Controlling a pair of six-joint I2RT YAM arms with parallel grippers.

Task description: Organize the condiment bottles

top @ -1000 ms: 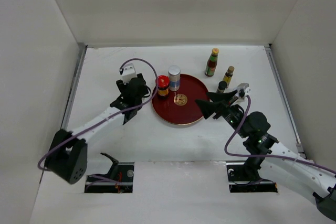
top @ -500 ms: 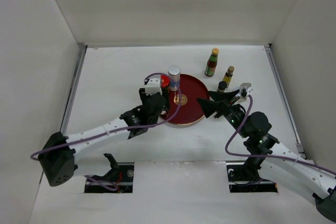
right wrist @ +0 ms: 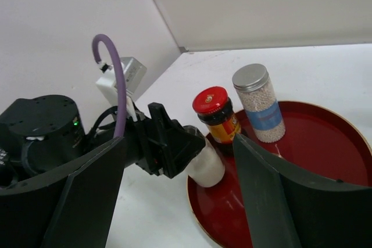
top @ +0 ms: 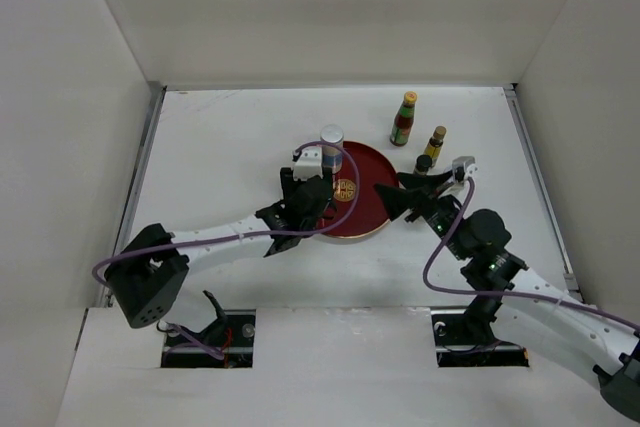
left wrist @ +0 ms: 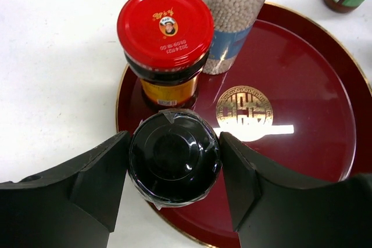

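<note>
My left gripper [left wrist: 174, 164] is shut on a white jar with a black cap [left wrist: 174, 149], held tilted over the near-left rim of the red tray [left wrist: 308, 91]. In the right wrist view the jar [right wrist: 208, 165] sticks out of the left gripper [right wrist: 168, 143]. A red-lidded jar [left wrist: 165, 27] and a silver-lidded jar of white beads [left wrist: 232, 24] stand on the tray behind it. My right gripper [top: 393, 194] is open and empty at the tray's right edge. A red sauce bottle with a green label [top: 404, 120], a slim yellow-labelled bottle [top: 435, 144] and a small dark bottle [top: 424, 164] stand on the table right of the tray.
The tray [top: 372, 165] lies mid-table with a gold emblem [top: 346, 188]. White walls close the table at the back and both sides. In the top view the left wrist camera [top: 309, 157] hides the red-lidded jar; the silver lid [top: 331, 134] shows.
My left arm has swung right and nearer, from the table left of the tray to over the tray's near-left rim. The right arm has barely moved.
</note>
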